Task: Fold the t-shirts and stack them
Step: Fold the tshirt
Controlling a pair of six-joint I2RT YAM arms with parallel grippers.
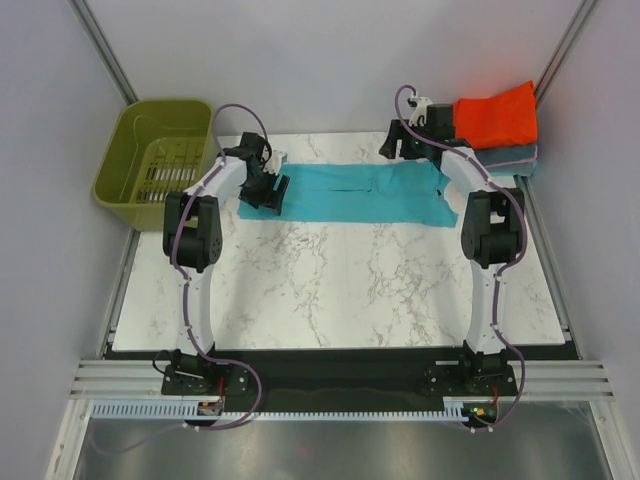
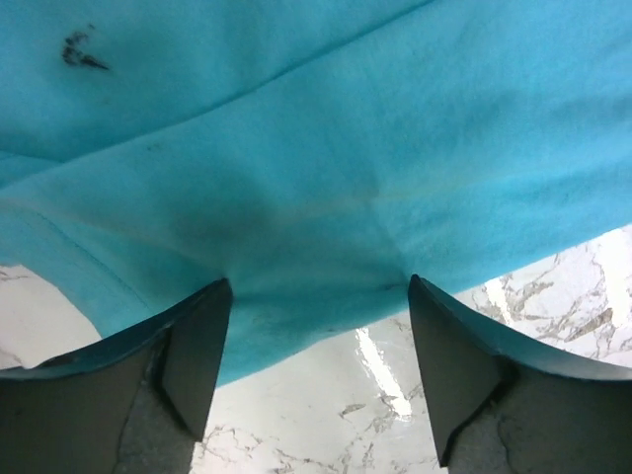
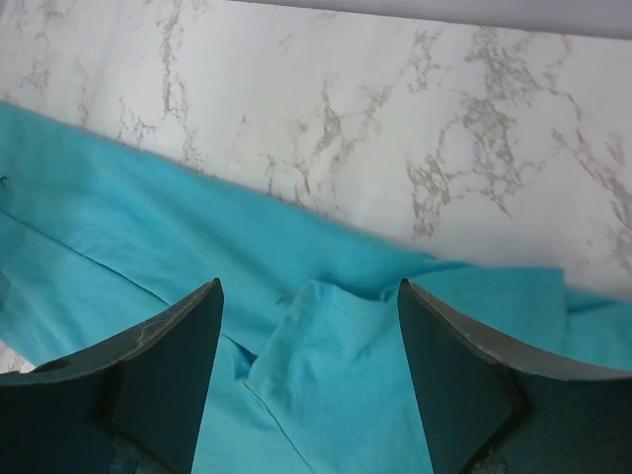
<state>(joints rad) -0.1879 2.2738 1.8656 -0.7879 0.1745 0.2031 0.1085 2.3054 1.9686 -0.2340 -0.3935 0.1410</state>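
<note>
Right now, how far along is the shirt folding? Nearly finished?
Done: an orange shirt lies folded on a folded grey-blue shirt at the far right. In hand: the teal shirt lies as a long band, only partly folded, with the left gripper and right gripper open over its two ends. Left: folding it smaller and adding it to the pile. The basket looks empty.

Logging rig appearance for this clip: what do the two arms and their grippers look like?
Both arms, left and right, have white curved links between bulky black joint housings, on black bases. A purplish-grey cable loops along each. The left gripper and right gripper are black, with dark wedge-shaped fingers tapering to points, faintly scuffed. No markings are readable.
</note>
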